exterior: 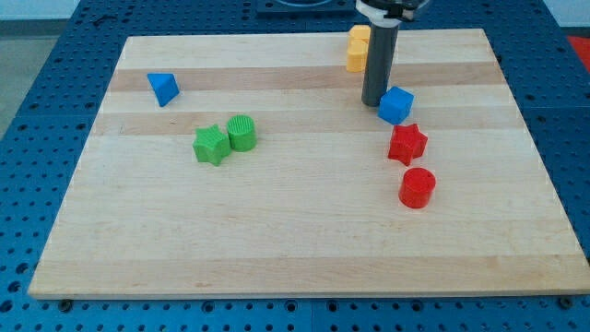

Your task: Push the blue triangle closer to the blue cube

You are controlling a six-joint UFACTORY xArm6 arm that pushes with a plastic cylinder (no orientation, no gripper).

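Blue triangle (163, 88) sits near the view's left edge of the wooden board (295, 249), up toward the top-left corner. Lies alone, nothing touching it.

Blue cube (396, 105) far across the board on the view's right, well apart from the triangle. It stands turned, one corner toward the view's bottom.

No hand or gripper on this arm, so nothing to open or close and nothing held. Just a dark upright rod coming down from the view's top. My tip (372, 102) rests on the board just to the view's left of the blue cube, right at its side. Contact looks likely but I cannot tell for sure whether they touch.

Yellow block (358, 48) behind the rod, toward the view's top, partly hidden by it; shape not clear.

Red star (407, 144) just below the blue cube, close but a thin gap seems to show. Red cylinder (417, 187) below the star, near it, apart.

Green star (211, 145) and green cylinder (241, 133) at left of centre, side by side and touching or nearly so. They lie below and to the right of the blue triangle, clear of it.
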